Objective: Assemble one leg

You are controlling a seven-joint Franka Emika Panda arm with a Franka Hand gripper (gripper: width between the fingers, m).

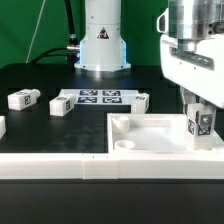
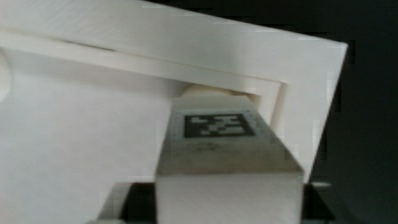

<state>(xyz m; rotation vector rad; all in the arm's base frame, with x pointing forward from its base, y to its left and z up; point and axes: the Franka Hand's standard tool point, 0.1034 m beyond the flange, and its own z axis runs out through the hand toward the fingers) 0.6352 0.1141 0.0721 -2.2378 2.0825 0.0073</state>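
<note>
Exterior view: gripper [image 1: 199, 120] clamps leg [image 1: 200, 124] upright over white tray [image 1: 150, 135] corner at view's right. Risk: tilted leg jams against rim.

Wrist view: jaws closed on leg [image 2: 219, 135]; corner hole probably hidden, so misalignment goes unseen.

A black table [image 1: 40, 125] fills the lower scene, its surface matte and dark. Behind the table hangs a green backdrop [image 1: 30, 25], lit evenly. Black cables [image 1: 68, 25] hang in front of the backdrop, above the table's far edge.
</note>
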